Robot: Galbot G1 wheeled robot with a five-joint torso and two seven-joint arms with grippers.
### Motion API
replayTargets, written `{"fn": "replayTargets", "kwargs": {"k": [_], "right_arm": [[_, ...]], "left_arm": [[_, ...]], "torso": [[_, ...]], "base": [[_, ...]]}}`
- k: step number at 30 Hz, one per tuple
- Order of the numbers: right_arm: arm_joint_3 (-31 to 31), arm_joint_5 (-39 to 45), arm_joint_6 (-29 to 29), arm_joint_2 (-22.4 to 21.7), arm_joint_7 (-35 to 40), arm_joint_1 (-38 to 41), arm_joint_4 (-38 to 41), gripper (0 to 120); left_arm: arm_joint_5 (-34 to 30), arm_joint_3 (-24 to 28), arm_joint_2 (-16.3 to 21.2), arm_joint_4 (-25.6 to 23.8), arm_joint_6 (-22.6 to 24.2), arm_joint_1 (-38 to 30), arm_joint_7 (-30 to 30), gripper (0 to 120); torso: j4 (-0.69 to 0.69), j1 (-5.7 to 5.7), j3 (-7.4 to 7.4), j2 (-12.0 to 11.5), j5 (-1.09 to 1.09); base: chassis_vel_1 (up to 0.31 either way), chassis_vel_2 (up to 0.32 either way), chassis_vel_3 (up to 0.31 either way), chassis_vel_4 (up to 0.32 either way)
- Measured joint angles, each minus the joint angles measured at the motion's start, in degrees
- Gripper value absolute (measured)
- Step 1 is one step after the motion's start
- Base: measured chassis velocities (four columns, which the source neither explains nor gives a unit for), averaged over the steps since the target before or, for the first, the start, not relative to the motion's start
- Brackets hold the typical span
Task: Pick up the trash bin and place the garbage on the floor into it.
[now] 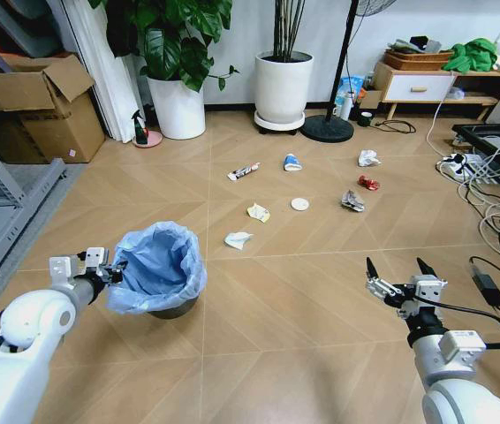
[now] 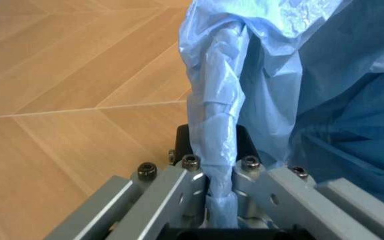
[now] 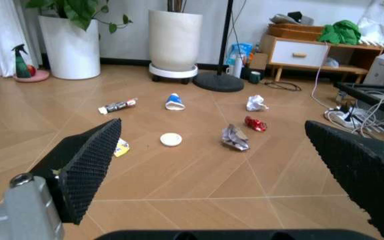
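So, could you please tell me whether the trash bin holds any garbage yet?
Apparently empty: the trash bin shows only bare blue liner inside, though its bottom is hidden.

Plastic, metal and wood-look floor

The trash bin [image 1: 163, 281] wears a thin, crinkled, faintly glossy blue plastic liner [image 2: 259, 75]. The left gripper [image 2: 220, 200] is matt grey metal with dark bolts. The right gripper's pads [image 3: 88, 165] are rough black rubber. The floor [image 1: 303, 291] is smooth, satin wood-look.
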Motion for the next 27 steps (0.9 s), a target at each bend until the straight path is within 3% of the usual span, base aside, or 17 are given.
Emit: {"fn": "replayTargets", "kwargs": {"k": [11,18,27], "right_arm": [[0.44,0.1,-1.37,-0.43,0.38,0.0,0.99,100],[0.44,1.79,-2.0,-1.7,0.9,1.41,0.8,100],[0.77,2.41,-2.47,-2.38,0.56,2.23,0.98,100]], "left_arm": [[6.65,-4.57,-4.42,-5.52,0.01,6.61,-3.39,0],[1.62,-9.06,-3.88,-5.59,0.01,9.08,-2.65,0],[-1.49,-10.49,-4.77,-6.64,0.0,9.74,-2.83,0]], "torso": [[0.0,0.0,0.0,0.0,0.0],[0.0,0.0,0.0,0.0,0.01],[-0.01,0.0,0.0,0.0,0.0]], "base": [[0.0,0.0,0.0,0.0],[0.0,0.0,0.0,0.0],[0.0,0.0,0.0,0.0]]}}
